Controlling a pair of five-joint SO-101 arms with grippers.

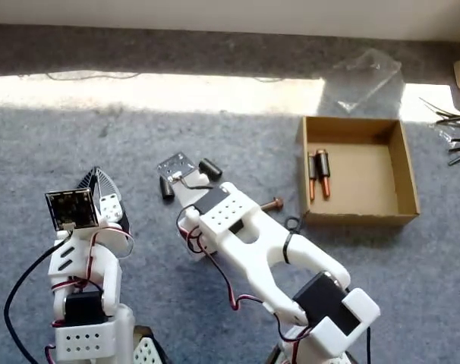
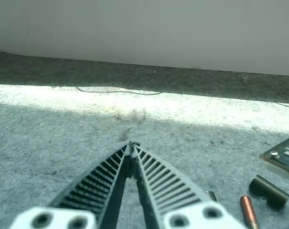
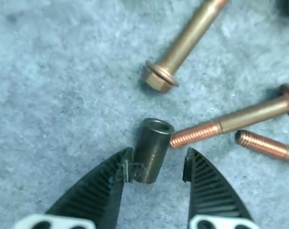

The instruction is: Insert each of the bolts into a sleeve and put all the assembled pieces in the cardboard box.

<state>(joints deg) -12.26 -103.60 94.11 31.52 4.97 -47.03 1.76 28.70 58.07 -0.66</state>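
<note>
Right gripper stands spread over the grey carpet, and a dark sleeve lies between its fingers, touching one ribbed finger and apart from the other. Just ahead of the sleeve's open mouth, the threaded tip of a copper bolt almost meets its rim. A second bolt lies beside that one, cut off at the edge. A third bolt lies farther ahead of the fingertips, its flanged head turned toward the gripper. Left gripper is pressed together, its tips meeting above bare carpet. Off to its side lie another sleeve, a threaded bolt end and the corner of a small circuit board. In the high view the right arm covers its own gripper and most of the bolts. Beyond that arm sits the cardboard box, with two assembled pieces inside, near the wall closest to the arm.
</note>
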